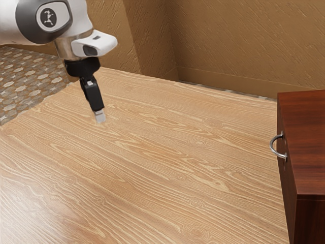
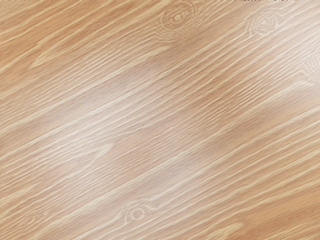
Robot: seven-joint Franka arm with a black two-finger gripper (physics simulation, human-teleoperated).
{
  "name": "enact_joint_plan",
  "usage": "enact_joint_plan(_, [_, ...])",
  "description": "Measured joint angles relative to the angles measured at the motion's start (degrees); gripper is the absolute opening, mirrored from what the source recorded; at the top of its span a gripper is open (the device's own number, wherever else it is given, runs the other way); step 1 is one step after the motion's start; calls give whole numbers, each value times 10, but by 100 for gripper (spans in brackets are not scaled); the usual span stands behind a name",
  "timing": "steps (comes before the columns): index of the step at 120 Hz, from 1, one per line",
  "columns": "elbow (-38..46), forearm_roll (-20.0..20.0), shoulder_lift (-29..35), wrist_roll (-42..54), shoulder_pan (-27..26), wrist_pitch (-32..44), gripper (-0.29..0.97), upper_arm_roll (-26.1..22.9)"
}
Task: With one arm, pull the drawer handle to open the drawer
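Note:
A dark reddish-brown drawer cabinet [image 1: 304,152] stands on the table at the exterior view's right edge. A curved silver handle [image 1: 277,146] sticks out from its front face, toward the exterior view's left. No gap shows around the drawer front. My gripper [image 1: 99,117] hangs pointing down over the table at the exterior view's upper left, far from the handle and a little above the wood. Nothing is held in it. Under my hand the wrist view has bare wood grain of the table [image 2: 160,120].
The light wooden table [image 1: 167,168] stretches wide between my gripper and the cabinet. A patterned tile floor [image 1: 25,81] lies beyond the table's edge at the exterior view's left. Brown walls [image 1: 228,35] rise behind the table.

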State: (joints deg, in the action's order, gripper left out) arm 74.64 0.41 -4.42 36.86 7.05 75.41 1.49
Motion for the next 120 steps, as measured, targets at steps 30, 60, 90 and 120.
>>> enact_joint_plan(30, [-4, -1, 1, 53, 1, 20, 68, 0])
enact_joint_plan(60, [22, 23, -4, 180, 19, 76, 68, -81])
enact_joint_plan(90, [36, -33, -46, 405, 18, 209, 68, -116])
enact_joint_plan(120, [-1, -77, -101, 584, -1, 278, 67, -145])
